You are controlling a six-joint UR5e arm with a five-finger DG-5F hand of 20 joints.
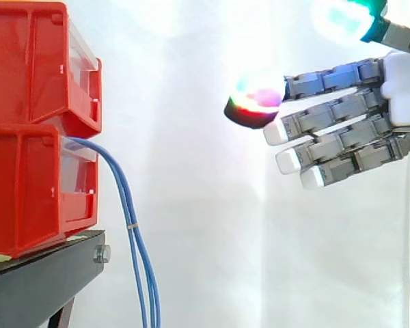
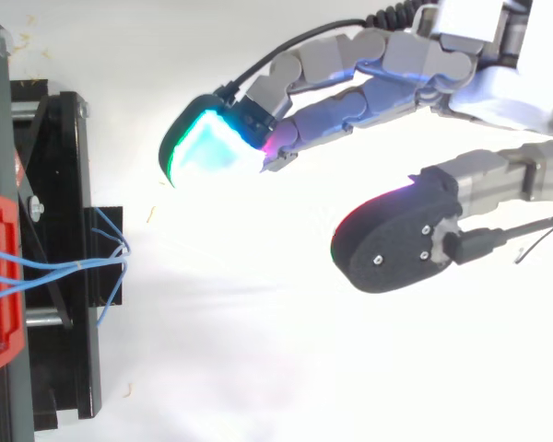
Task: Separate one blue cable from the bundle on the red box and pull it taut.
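A bundle of thin blue cables (image 1: 128, 219) comes out of the lower red box (image 1: 34, 191) and hangs down past the edge of the black stand (image 1: 48, 273), held together by a small tie. From above, the blue cables (image 2: 74, 265) fan out over the stand's edge. My hand (image 1: 348, 119) hovers well to the right of the bundle, open, with straight fingers pointing left toward it and nothing held. In the top view the hand (image 2: 387, 78) has its fingers and thumb spread apart, some way from the cables.
Two red boxes are stacked, the upper red box (image 1: 27, 61) on the lower one, at the left on the black stand. A white curtain is behind everything. Open space lies between the hand and the cables.
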